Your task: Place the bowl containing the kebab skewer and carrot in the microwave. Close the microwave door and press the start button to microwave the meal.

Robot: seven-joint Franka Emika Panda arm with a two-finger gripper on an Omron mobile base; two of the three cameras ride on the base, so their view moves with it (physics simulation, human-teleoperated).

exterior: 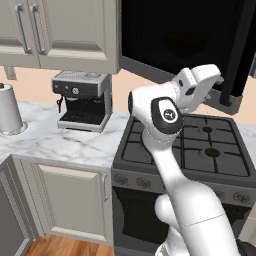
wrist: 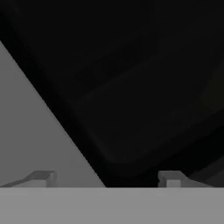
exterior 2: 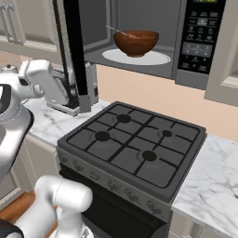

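The reddish-brown bowl sits on the white turntable inside the microwave. The kebab skewer sticks out over the bowl's left rim. I cannot make out the carrot inside the bowl. The microwave door stands swung out, edge-on in the right base view and a wide black panel in the left base view. My gripper is open, with its fingertips close to the door's black glass and nothing between them. The hand is at the door's lower outer side.
The black gas stove lies directly under the microwave. A coffee machine and a paper towel roll stand on the marble counter to the left. Wall cabinets hang beside the door.
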